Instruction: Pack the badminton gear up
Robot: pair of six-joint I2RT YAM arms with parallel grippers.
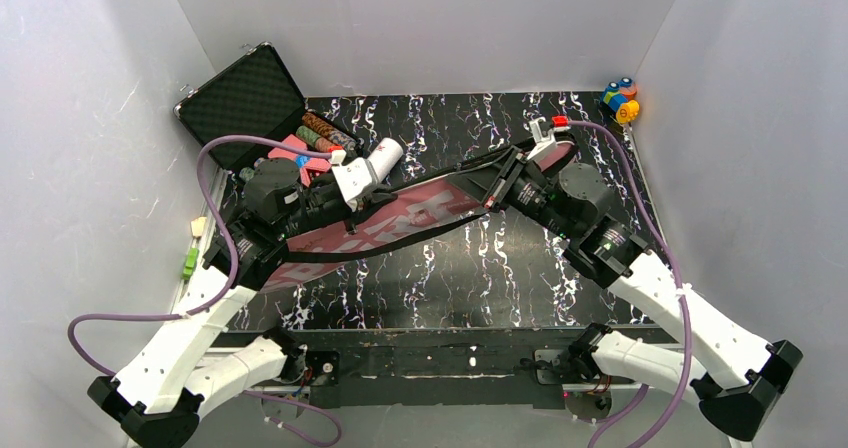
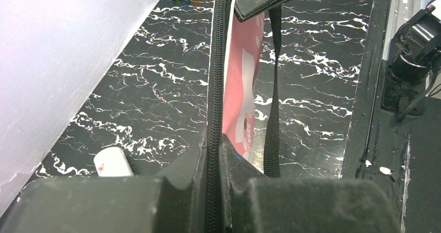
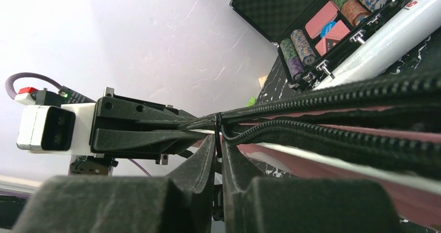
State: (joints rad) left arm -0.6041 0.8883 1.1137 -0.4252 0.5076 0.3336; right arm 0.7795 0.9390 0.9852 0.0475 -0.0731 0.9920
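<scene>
The pink "SPORT" cover [image 1: 400, 218] hangs stretched above the table between both grippers, and its black strap [image 1: 440, 230] sags below it. My left gripper [image 1: 370, 194] is shut on the cover's black zip edge [image 2: 213, 87], which runs straight between its fingers. My right gripper [image 1: 497, 190] grips the zip further along. In the right wrist view its jaws are closed on a thin black tab of the zip [image 3: 218, 126], close to the left gripper [image 3: 156, 131]. The cover [image 3: 364, 134] gapes open beyond that. A long white tube [image 3: 385, 35] lies beside the case, its end [image 2: 112, 163] next to my left fingers.
An open black case of poker chips [image 1: 250, 93] sits at the back left, against the wall. A small multicoloured toy [image 1: 620, 100] stands in the back right corner. White walls enclose the black marbled table [image 1: 480, 278] on three sides.
</scene>
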